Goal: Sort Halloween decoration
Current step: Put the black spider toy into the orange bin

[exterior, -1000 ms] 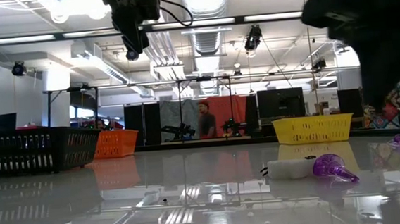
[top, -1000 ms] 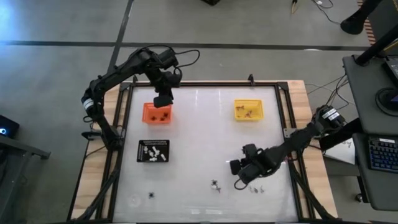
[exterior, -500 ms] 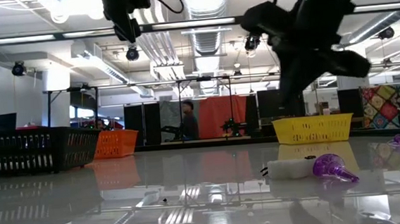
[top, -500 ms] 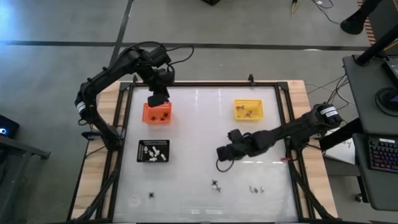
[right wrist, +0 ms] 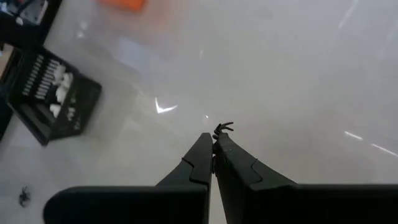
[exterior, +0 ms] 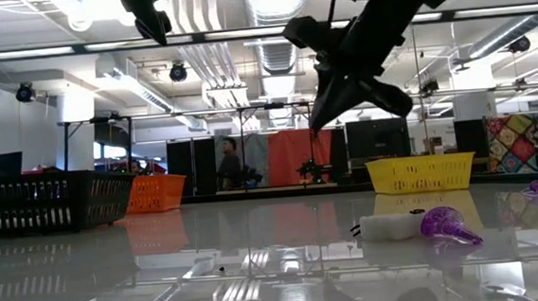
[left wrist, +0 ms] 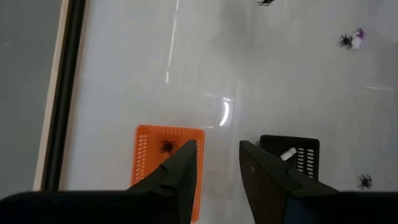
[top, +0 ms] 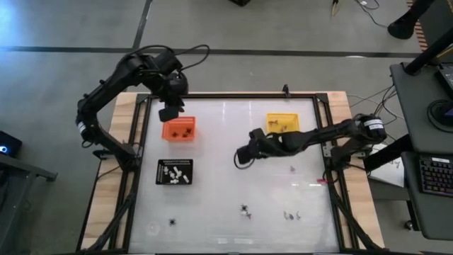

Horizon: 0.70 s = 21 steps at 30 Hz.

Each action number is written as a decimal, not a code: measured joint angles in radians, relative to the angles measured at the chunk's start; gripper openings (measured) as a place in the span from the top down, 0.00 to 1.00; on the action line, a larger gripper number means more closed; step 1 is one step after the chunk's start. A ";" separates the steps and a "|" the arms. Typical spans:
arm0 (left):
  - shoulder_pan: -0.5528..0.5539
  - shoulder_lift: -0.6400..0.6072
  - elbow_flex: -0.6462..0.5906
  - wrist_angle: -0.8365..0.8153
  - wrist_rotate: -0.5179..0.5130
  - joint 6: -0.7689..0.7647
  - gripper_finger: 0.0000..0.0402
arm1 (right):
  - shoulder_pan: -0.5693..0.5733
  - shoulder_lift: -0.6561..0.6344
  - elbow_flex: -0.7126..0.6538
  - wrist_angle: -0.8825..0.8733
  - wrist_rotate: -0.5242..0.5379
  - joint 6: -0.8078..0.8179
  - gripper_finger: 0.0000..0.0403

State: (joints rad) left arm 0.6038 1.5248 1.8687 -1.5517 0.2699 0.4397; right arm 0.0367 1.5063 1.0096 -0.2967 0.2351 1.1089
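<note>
- Black plastic spider sat pinched at the tips of the right gripper, which had swung from the near-right table area, beside the loose trinkets, to mid-table, between the yellow mesh tray and the orange mesh tray; judged a carry toward the orange tray.
- Left gripper had backed off the orange tray's far edge, fingers narrowly apart, empty.
- Count: three trays, the third being the black mesh tray.
- Spiders: two in the orange tray, two loose on the table, one held.
- White pieces in the black tray: about six or seven.
</note>
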 joint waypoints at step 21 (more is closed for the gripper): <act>0.009 -0.025 0.000 0.020 -0.123 0.030 0.74 | -0.216 0.148 0.063 0.467 -0.099 -0.190 0.98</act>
State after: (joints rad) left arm 0.6132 1.4998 1.8687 -1.5319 0.1471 0.4702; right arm -0.1792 1.6545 1.0729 0.1707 0.1361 0.9185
